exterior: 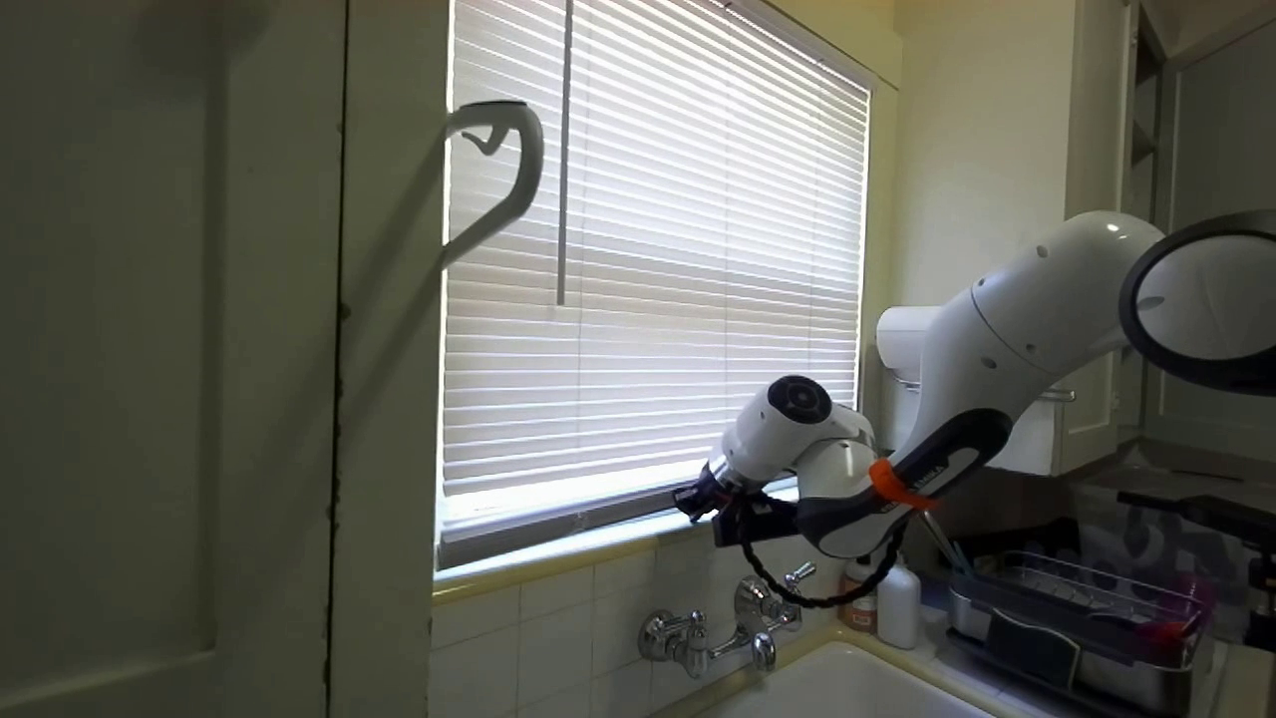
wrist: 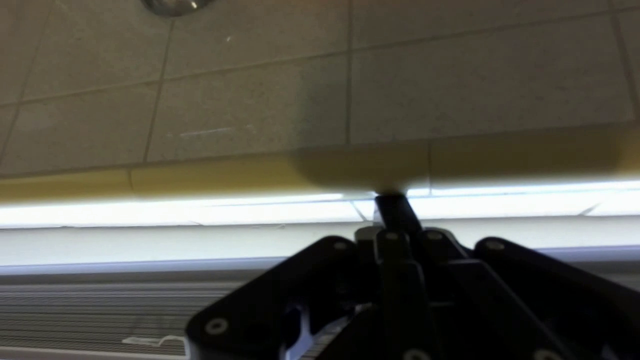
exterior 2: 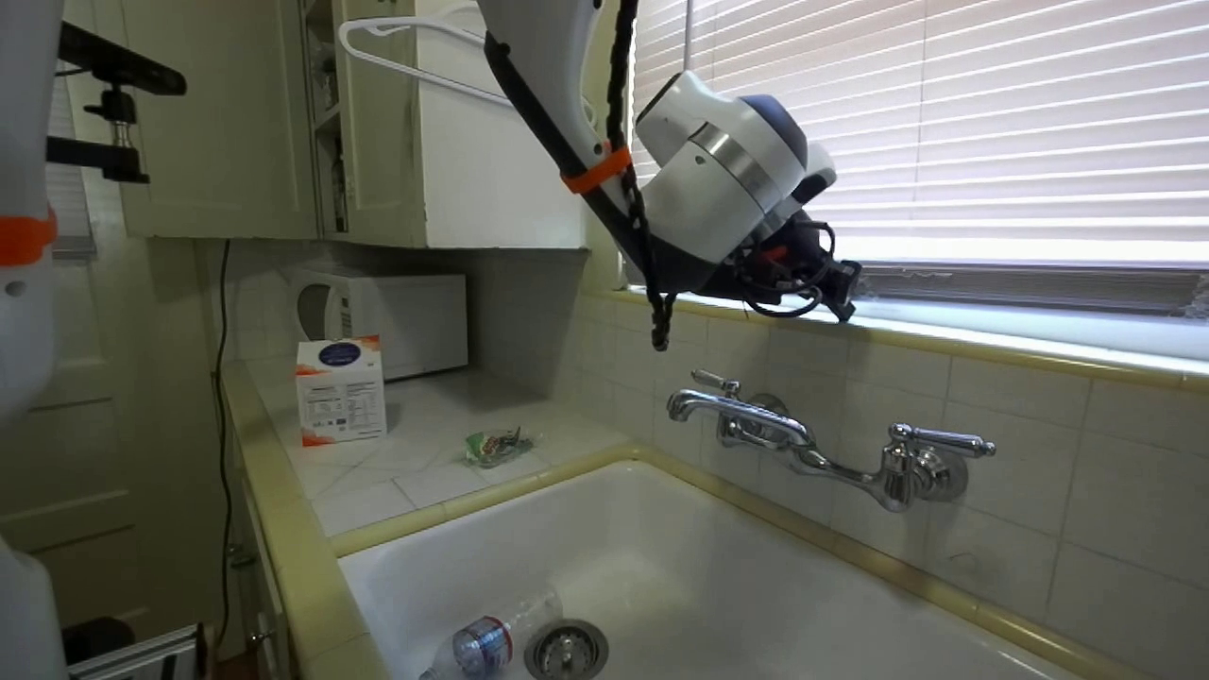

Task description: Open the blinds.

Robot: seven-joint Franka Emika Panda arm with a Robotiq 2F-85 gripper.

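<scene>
White horizontal blinds (exterior: 658, 299) hang lowered over the window. They also show in an exterior view (exterior 2: 1030, 142). Their stacked bottom slats (wrist: 90, 305) show in the wrist view. A thin grey wand (exterior: 564, 189) hangs at one side of the blinds, and its lower part shows in an exterior view (exterior 2: 689, 33). My gripper (wrist: 397, 205) is shut with its fingers together, and nothing shows between them. It is low at the window sill, beside the lower edge of the blinds, in both exterior views (exterior: 690, 502) (exterior 2: 841, 291). I cannot tell whether it touches the sill or blinds.
A chrome faucet (exterior 2: 803, 444) is on the tiled wall below the sill, above the white sink (exterior 2: 680, 538). A plastic bottle (exterior 2: 486, 647) lies in the sink. A dish rack (exterior: 1077, 608) and soap bottles (exterior: 899, 606) stand on the counter. A cabinet (exterior: 169, 349) is near the window.
</scene>
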